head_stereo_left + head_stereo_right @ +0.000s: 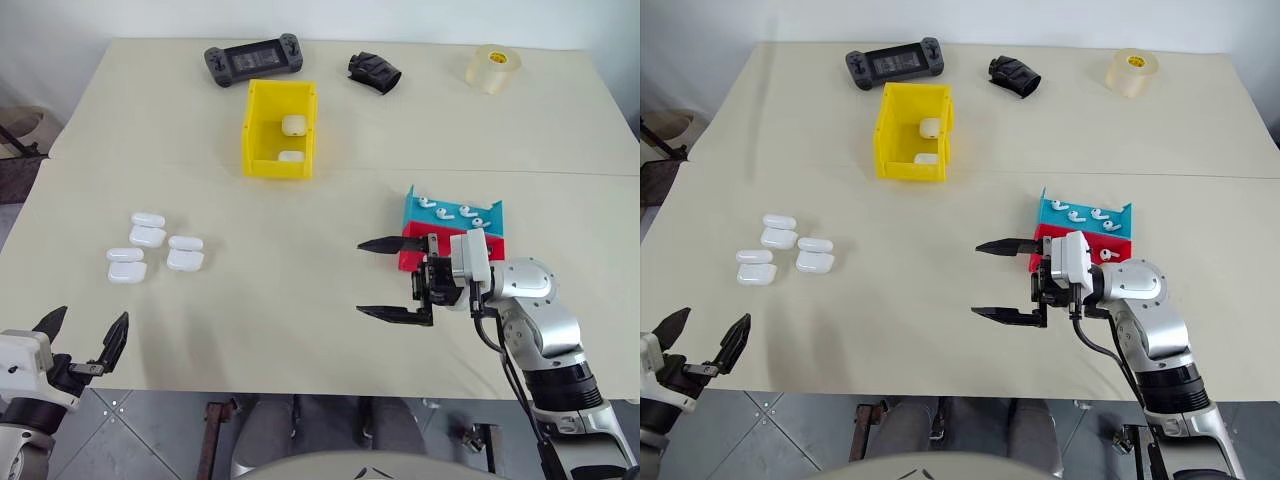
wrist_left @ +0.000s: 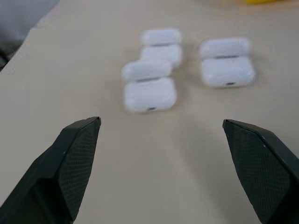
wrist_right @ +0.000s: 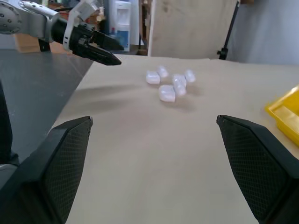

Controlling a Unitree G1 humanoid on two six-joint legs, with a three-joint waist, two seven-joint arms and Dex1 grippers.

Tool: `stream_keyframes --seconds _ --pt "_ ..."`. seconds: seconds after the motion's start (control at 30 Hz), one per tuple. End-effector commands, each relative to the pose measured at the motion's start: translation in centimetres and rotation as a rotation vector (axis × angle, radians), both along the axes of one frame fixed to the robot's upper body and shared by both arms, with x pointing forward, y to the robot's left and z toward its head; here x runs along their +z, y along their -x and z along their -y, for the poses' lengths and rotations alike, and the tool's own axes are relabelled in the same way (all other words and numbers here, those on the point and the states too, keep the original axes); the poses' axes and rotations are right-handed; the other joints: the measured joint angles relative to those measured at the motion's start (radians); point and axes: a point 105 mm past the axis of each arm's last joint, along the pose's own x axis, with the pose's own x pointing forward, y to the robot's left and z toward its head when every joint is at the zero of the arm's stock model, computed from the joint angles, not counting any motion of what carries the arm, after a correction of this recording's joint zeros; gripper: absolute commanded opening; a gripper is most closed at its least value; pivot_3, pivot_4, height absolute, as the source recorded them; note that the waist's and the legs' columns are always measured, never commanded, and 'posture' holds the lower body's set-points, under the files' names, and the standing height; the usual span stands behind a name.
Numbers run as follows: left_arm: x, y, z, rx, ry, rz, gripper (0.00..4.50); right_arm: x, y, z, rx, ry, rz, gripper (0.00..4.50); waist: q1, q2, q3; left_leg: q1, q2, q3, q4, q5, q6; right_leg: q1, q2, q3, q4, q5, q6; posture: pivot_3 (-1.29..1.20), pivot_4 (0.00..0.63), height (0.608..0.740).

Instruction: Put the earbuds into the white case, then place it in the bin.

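Three white cases sit open and shiny at nine o'clock on the table. Tiny white earbuds wait in the teal tray at three o'clock. Two cases already lie in the yellow bin at twelve. We think more work is left. Our left gripper and right gripper are wide open, holding nothing.

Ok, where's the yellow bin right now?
In the left eye view the bin sits up-table, left of centre, just below the game controller, with two white cases inside.
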Motion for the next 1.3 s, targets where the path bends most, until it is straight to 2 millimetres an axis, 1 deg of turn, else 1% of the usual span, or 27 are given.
stream_keyframes --seconds 0.03,0.13,0.17,0.23,0.27,0.33,0.47,0.6,0.67,0.73,0.9,1.07,1.2,1.3 --pt "1.6 -0.6 0.0 0.017 -0.019 0.011 4.45 0.4 -0.1 0.4 0.003 -0.003 0.023 4.50 0.000 0.000 0.000 0.000 0.000 0.000 0.001 -0.001 0.000 0.000 0.000 0.000 0.000 0.000 0.000 0.00 0.150 0.740" --pt "2.0 -1.7 -0.4 0.035 0.008 -0.054 4.45 0.5 -0.1 0.6 0.010 0.005 0.023 4.50 -0.005 0.000 0.000 0.000 0.003 0.000 0.003 -0.003 -0.001 0.000 0.003 0.001 0.001 0.000 0.000 0.00 0.150 0.740" --pt "1.9 -2.2 -0.8 0.052 0.016 -0.110 4.45 0.5 0.0 0.6 0.012 0.007 0.023 4.50 -0.005 0.000 0.000 0.000 0.004 0.000 0.004 -0.003 -0.002 0.000 0.005 0.001 0.001 0.000 0.000 0.00 0.150 0.740" --pt "2.3 -3.3 -1.4 0.078 0.042 -0.178 4.45 0.6 0.1 0.7 0.016 0.011 0.021 4.50 -0.007 0.000 0.000 0.000 0.006 0.000 0.006 -0.005 -0.004 0.000 0.010 0.002 0.002 0.000 -0.002 0.00 0.150 0.740" --pt "2.7 -3.9 -1.7 0.091 0.056 -0.207 4.45 0.6 0.2 0.7 0.017 0.012 0.021 4.50 -0.007 0.000 0.000 0.000 0.006 0.000 0.006 -0.005 -0.005 0.000 0.010 0.002 0.004 0.000 -0.002 0.00 0.150 0.740" --pt "2.8 -4.6 -2.6 0.142 0.080 -0.307 4.45 0.7 0.2 0.6 0.015 0.014 0.026 4.50 -0.008 0.000 0.000 0.000 0.008 0.000 0.007 -0.005 -0.005 -0.001 0.011 0.003 0.006 -0.001 -0.003 0.00 0.150 0.740" --pt "3.3 -6.5 -3.1 0.175 0.144 -0.421 4.45 0.9 0.2 0.6 0.003 0.009 0.033 4.50 -0.010 0.000 0.000 0.001 0.007 0.000 0.008 -0.006 -0.006 -0.003 0.011 0.004 0.009 -0.001 -0.003 0.00 0.150 0.740" --pt "2.8 -7.6 -3.5 0.215 0.182 -0.606 4.45 0.9 0.6 0.3 0.003 0.004 0.034 4.50 -0.011 0.000 0.000 0.000 0.006 0.001 0.008 -0.006 -0.007 -0.006 0.012 0.005 0.013 -0.001 -0.004 0.00 0.150 0.740" --pt "2.7 -8.2 -3.5 0.213 0.195 -0.640 4.45 1.0 0.8 0.2 0.000 -0.003 0.035 4.50 -0.014 0.000 0.000 0.000 0.006 0.004 0.008 -0.006 -0.007 -0.010 0.012 0.008 0.017 -0.001 -0.004 0.00 0.150 0.740" --pt "2.3 -8.4 -3.7 0.219 0.195 -0.682 4.45 1.1 1.0 0.0 -0.001 -0.005 0.036 4.50 -0.016 0.000 0.000 0.000 0.006 0.005 0.008 -0.006 -0.008 -0.012 0.012 0.010 0.019 -0.002 -0.004 0.00 0.150 0.740" --pt "1.9 -9.4 -2.9 0.177 0.234 -0.711 4.45 1.1 1.4 -0.4 -0.013 -0.026 0.034 4.50 -0.019 0.000 0.000 0.001 0.007 0.010 0.007 -0.006 -0.009 -0.014 0.013 0.014 0.019 -0.002 -0.005 0.00 0.150 0.740" --pt "1.8 -9.6 -2.9 0.165 0.207 -0.751 4.45 1.0 1.7 -0.6 -0.023 -0.038 0.030 4.50 -0.026 -0.001 0.000 0.000 0.007 0.011 0.007 -0.007 -0.009 -0.015 0.013 0.016 0.019 -0.002 -0.005 0.00 0.150 0.740" --pt "2.3 -9.7 -2.9 0.157 0.186 -0.750 4.45 0.9 1.8 -0.7 -0.035 -0.045 0.029 4.50 -0.028 -0.001 0.000 0.000 0.007 0.011 0.006 -0.007 -0.009 -0.016 0.013 0.016 0.019 -0.002 -0.005 0.00 0.150 0.740" --pt "2.3 -9.7 -3.0 0.159 0.184 -0.755 4.45 0.9 1.9 -0.9 -0.037 -0.052 0.025 4.50 -0.028 -0.001 0.000 0.000 0.007 0.011 0.006 -0.007 -0.009 -0.016 0.013 0.017 0.019 -0.002 -0.005 0.00 0.150 0.740"
